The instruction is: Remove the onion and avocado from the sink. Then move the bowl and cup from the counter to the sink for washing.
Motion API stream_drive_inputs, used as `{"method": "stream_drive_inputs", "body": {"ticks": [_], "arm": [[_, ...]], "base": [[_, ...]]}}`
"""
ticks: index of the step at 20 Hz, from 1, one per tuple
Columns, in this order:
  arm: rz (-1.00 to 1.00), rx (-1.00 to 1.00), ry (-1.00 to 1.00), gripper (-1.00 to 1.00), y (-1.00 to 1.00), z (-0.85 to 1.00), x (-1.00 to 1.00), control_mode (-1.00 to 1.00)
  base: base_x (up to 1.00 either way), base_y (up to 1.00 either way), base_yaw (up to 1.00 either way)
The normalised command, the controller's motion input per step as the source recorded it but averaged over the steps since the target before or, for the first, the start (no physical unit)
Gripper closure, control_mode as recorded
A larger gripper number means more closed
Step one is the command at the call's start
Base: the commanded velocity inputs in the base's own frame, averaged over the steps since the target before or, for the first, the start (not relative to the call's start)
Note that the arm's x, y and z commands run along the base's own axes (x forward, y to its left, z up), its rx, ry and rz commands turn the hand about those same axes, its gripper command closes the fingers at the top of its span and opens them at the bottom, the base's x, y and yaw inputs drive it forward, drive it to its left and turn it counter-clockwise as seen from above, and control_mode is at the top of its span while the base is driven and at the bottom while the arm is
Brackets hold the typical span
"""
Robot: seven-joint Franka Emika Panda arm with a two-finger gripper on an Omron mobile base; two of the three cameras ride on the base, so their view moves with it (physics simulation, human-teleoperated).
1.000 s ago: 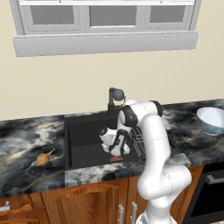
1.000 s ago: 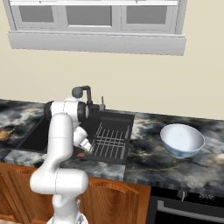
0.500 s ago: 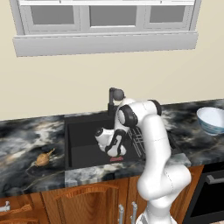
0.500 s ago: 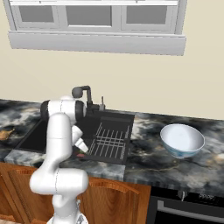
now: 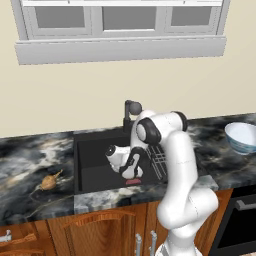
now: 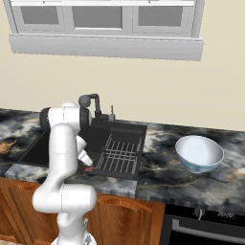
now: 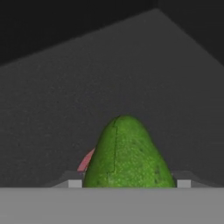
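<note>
The onion (image 5: 49, 182) sits on the counter (image 5: 30, 155) left of the sink (image 5: 95, 160), well clear of the basin, so that half of the first step looks done. The avocado (image 7: 126, 155) is not out yet: in the hand view it fills the space right at the gripper (image 7: 126, 183), between the two finger tips, with the dark sink floor behind it and a bit of pink showing at its lower left edge. The jaws stand fairly wide, one to each side of the fruit; the tips are mostly cut off at the bottom, so I cannot tell whether they press on it or just bracket it. From the left base view the gripper (image 5: 131, 172) is down inside the basin near its front wall, arm bent over the rim, next to the wire rack (image 5: 157, 160). In the right base view the hand (image 6: 86, 158) is low in the sink too, beside the rack. I judge this as the grasp or start-of-lift stage for the avocado. Left to do: get the avocado onto the counter, then both wash items. The bowl (image 6: 199, 153) is on the counter right of the sink, upright, apart from the basin edge, untouched. The cup can't be placed from these pictures. So roughly a quarter done, with the second removal in hand and both transfers into the sink not yet begun.
</note>
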Motion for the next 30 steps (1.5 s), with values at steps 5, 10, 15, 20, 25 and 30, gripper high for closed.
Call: {"method": "stream_drive_inputs", "body": {"ticks": [5, 10, 15, 20, 25, 30], "arm": [[0.0, 0.0, 0.0, 1.0, 0.14, 0.31, -0.04, -1.0], [0.0, 0.0, 0.0, 1.0, 0.2, 0.29, -0.03, -1.0], [0.0, 0.0, 0.0, 1.0, 0.21, 0.3, -0.02, -1.0], [0.0, 0.0, -0.04, 1.0, 0.14, 0.3, -0.04, -1.0], [-0.01, 0.0, -0.02, 1.0, 0.1, 0.31, -0.03, -1.0], [-0.01, 0.0, -0.02, 1.0, 0.11, 0.32, -0.06, -1.0]], "base": [[0.0, 0.0, 0.0], [0.0, 0.0, 0.0], [0.0, 0.0, 0.0], [0.0, 0.0, 0.0], [0.0, 0.0, 0.0], [0.0, 0.0, 0.0]]}}
